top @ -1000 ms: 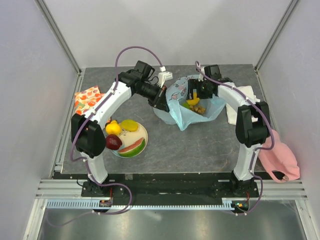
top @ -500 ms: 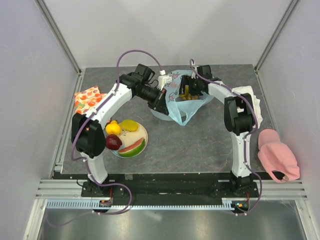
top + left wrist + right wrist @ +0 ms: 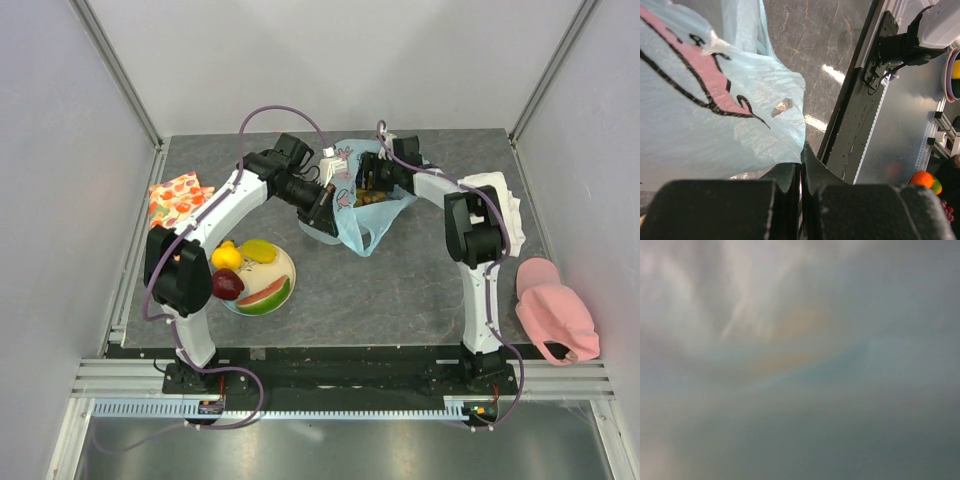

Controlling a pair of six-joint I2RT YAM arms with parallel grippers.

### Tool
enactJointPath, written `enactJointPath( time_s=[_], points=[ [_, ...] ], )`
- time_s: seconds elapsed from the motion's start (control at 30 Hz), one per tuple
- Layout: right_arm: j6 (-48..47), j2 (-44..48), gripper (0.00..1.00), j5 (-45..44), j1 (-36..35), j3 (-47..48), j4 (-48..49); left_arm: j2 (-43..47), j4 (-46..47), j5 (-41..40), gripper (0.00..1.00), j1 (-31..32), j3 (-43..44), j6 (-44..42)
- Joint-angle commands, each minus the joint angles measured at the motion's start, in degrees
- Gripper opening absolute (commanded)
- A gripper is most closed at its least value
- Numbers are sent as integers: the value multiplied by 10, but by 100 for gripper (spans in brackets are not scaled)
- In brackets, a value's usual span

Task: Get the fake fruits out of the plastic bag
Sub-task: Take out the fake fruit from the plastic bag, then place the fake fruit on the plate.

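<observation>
Right fingers [image 3: 372, 182] entered bag [image 3: 352, 228] (left fingers [image 3: 782, 182] pinch it).

Bright, even overhead light, soft shadows. Right wrist view is pure grey blur; left wrist shows glare on the surface [image 3: 805, 30].

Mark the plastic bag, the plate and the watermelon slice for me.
plastic bag [image 3: 356, 230]: top external view, on its pale blue lower fold.
plate [image 3: 291, 268]: top external view, on its bare right rim.
watermelon slice [image 3: 264, 296]: top external view, on the middle of its red flesh.
</observation>
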State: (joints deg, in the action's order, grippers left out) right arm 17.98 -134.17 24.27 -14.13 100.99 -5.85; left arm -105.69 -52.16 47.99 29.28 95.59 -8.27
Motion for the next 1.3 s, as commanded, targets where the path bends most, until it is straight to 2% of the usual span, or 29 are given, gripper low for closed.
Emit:
enactJointPath(
  time_s=[0.0, 0.07, 0.27, 0.37, 0.5, 0.53, 0.6, 0.63, 0.7, 0.83, 0.97, 1.03, 1.17, 1.27],
  points=[
    [-29, 119, 47, 70, 37, -82, 18, 8, 0, -38, 2, 1, 19, -4],
    [-70, 189, 46, 107, 48, -133, -25, 4, 0, -67, 2, 0, 27, -10],
    [-169, 390, 45, 203, 68, -263, -137, -20, 1, -72, 2, -4, 73, -11],
    [-174, 452, 47, 278, 67, -275, -163, -32, 3, -69, 2, -4, 92, -9],
    [-217, 477, 45, 313, 63, -237, -231, -36, 5, -75, 3, -7, 124, -7],
    [-259, 481, 45, 314, 59, -224, -272, -28, 3, -80, 22, -11, 129, -8],
    [-304, 493, 45, 312, 46, -175, -337, -8, 1, -96, 47, -18, 133, -10],
    [-330, 497, 45, 311, 39, -158, -350, 18, -2, -100, 64, -28, 131, -10],
    [-337, 502, 46, 307, 13, -116, -363, 49, -4, -117, 73, -40, 116, -10],
    [-330, 490, 46, 292, -63, -47, -356, 138, -4, -133, 83, -95, 75, -5],
    [-337, 440, 47, 261, -172, -17, -334, 218, -3, -177, 85, -131, 46, -2],
    [-341, 408, 47, 258, -198, -17, -334, 239, 3, -197, 85, -146, 39, 9],
    [-359, 278, 46, 250, -258, 5, -344, 281, 28, -210, 85, -160, 29, 31],
    [-377, 178, 45, 227, -302, 70, -369, 303, 36, -195, 84, -171, 30, 42]
  ],
)
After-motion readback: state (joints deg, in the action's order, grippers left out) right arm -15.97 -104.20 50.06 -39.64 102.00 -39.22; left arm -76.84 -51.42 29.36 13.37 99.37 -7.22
